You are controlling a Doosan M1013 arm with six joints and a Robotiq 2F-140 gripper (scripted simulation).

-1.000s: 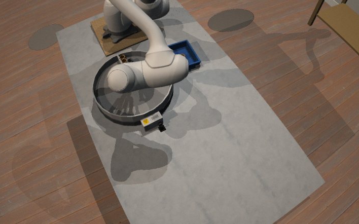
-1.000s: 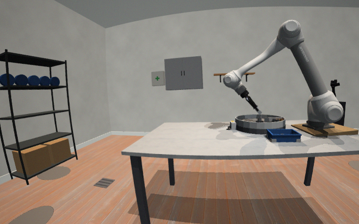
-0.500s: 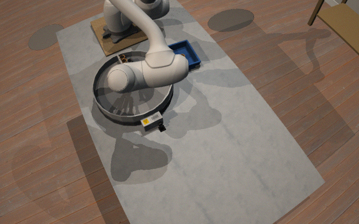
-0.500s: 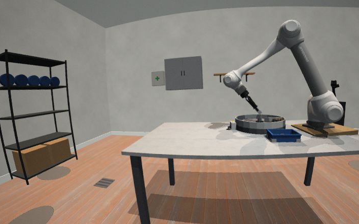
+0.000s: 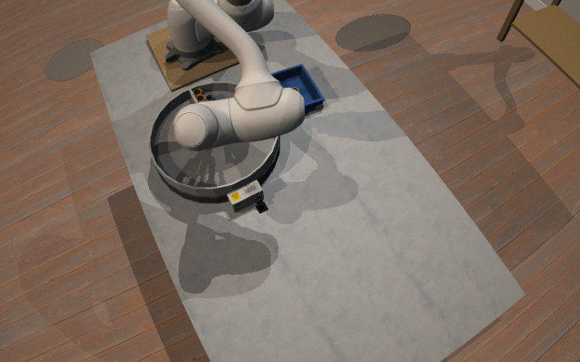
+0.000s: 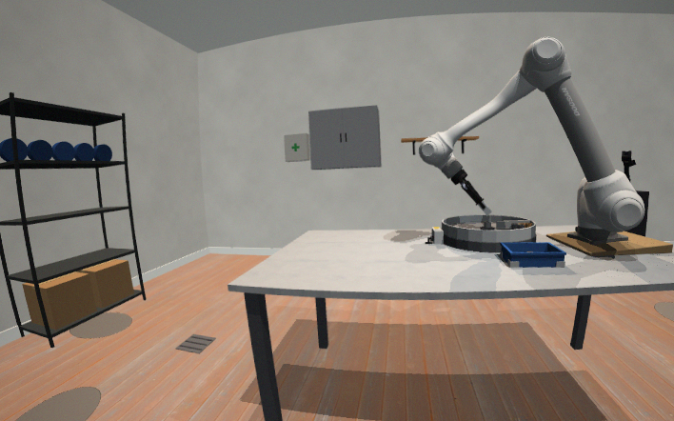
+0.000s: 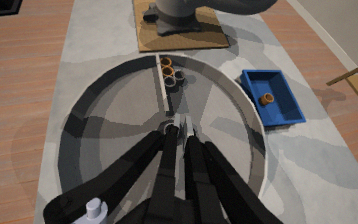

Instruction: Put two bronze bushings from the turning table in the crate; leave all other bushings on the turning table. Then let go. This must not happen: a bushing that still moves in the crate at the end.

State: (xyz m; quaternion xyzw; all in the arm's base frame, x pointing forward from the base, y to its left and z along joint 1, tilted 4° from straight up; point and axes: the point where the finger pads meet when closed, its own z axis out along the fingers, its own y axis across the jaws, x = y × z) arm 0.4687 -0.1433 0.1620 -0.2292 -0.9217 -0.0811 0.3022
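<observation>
The turning table [image 5: 171,166] [image 6: 460,241] [image 7: 111,102] is a grey round pan with a raised rim. In the wrist view two bronze bushings, one [image 7: 166,62] at the far rim and one [image 7: 168,71] just nearer, lie against a light bar; two grey bushings, one [image 7: 169,81] and another [image 7: 179,74], lie close by. A third bronze bushing [image 7: 267,99] is in the blue crate [image 5: 313,88] [image 6: 533,259] [image 7: 288,95]. My gripper [image 6: 486,210] [image 7: 181,121] is slightly open and empty over the pan's middle. A grey ring [image 7: 167,126] shows beside its fingertips, partly hidden.
The light bar [image 7: 161,82] stands across part of the pan. A small white box [image 5: 245,196] [image 6: 437,234] with a yellow label is at the pan's outer side. The arm's base stands on a wooden board [image 5: 180,80] [image 7: 146,42] behind the pan. The crate is outside the rim.
</observation>
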